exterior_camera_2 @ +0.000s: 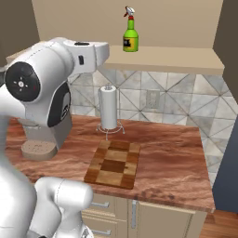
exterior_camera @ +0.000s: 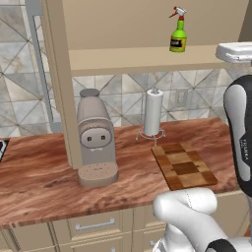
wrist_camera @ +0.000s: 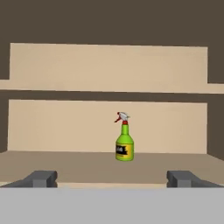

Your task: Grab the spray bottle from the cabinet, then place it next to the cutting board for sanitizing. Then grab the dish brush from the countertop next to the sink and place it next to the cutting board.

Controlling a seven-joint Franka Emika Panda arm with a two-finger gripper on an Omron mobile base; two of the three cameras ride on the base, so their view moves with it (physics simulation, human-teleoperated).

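Spray bottle (wrist_camera: 124, 146) upright on shelf (jaws wide)

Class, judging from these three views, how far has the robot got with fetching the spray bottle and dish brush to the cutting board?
Done: the cabinet stands open. In hand: the gripper, jaws wide and empty, faces the spray bottle, which stands upright on the shelf, untouched. Left: grasp it, set it beside the cutting board on the countertop, then fetch the dish brush.

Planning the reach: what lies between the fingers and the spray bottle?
Only bare cabinet shelf, in the hand view; the spray bottle stands upright beyond the open fingers.
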